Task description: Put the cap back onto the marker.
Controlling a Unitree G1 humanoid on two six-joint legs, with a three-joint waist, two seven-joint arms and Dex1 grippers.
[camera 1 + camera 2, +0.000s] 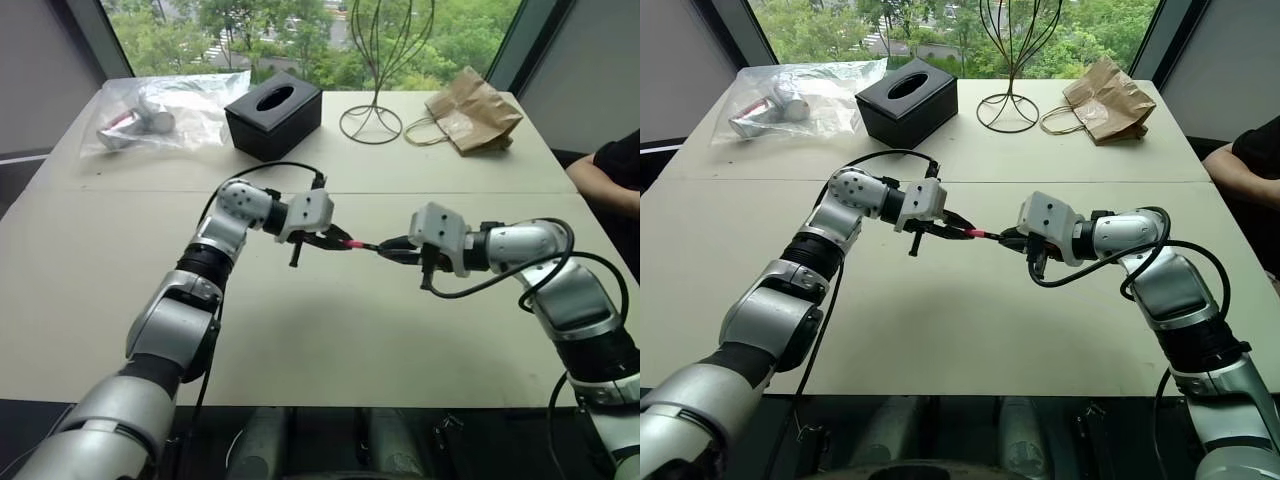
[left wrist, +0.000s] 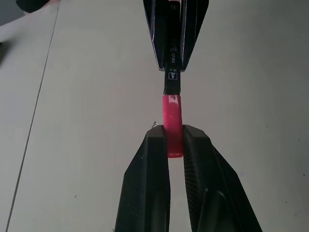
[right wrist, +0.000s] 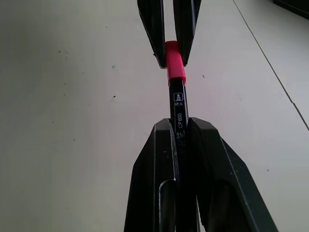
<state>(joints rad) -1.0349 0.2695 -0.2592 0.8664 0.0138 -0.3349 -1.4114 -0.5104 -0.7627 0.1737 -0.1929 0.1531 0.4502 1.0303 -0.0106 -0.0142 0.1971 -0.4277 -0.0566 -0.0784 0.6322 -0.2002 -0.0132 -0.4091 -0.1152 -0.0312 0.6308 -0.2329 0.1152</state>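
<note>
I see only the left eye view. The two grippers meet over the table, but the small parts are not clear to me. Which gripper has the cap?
Observer: The left gripper jaws are shut on the cap, seen in the left wrist view.
Operator: And the marker?
Observer: The right gripper is shut on the marker, a black barrel with white print.
Operator: Is the cap on already?
Observer: The cap sits in line on the marker's end; how deep, I cannot tell.

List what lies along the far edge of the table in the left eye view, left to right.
Clear plastic bag → black tissue box → wire stand → crumpled brown paper bag.
</note>
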